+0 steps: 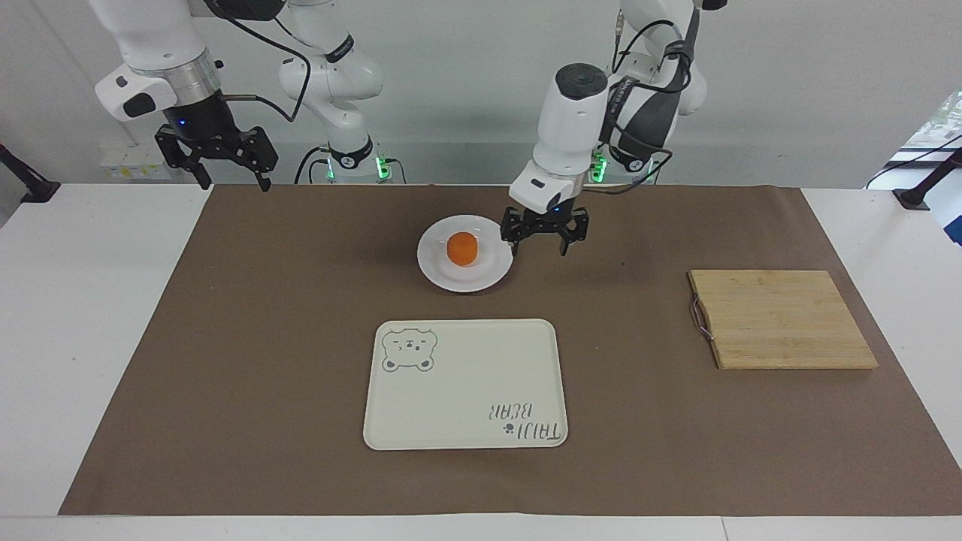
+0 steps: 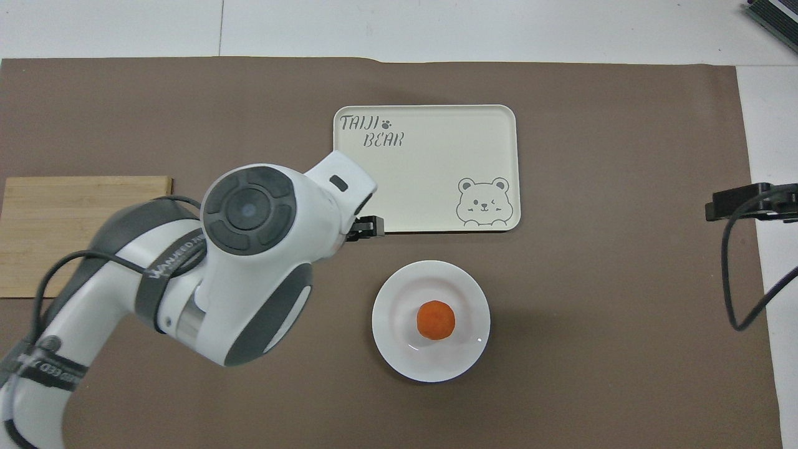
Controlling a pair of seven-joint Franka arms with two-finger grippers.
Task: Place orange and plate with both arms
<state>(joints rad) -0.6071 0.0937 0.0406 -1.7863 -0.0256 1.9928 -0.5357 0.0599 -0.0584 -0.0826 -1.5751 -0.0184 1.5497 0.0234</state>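
The orange (image 1: 463, 249) (image 2: 436, 320) rests alone in the middle of the white plate (image 1: 466, 284) (image 2: 399, 293), which lies on the brown mat. My left gripper (image 1: 539, 250) hangs open and empty high above the mat, beside the plate on the side toward the left arm's end, touching neither. From overhead the left arm's wrist (image 2: 255, 249) covers most of that gripper. My right gripper (image 1: 234, 182) waits open and empty, raised over the mat's side edge at the right arm's end.
A cream tray with a bear drawing (image 1: 466, 383) (image 2: 424, 168) lies farther from the robots than the plate. A wooden cutting board (image 1: 782, 319) (image 2: 62, 212) sits toward the left arm's end, partly covered by the left arm from overhead.
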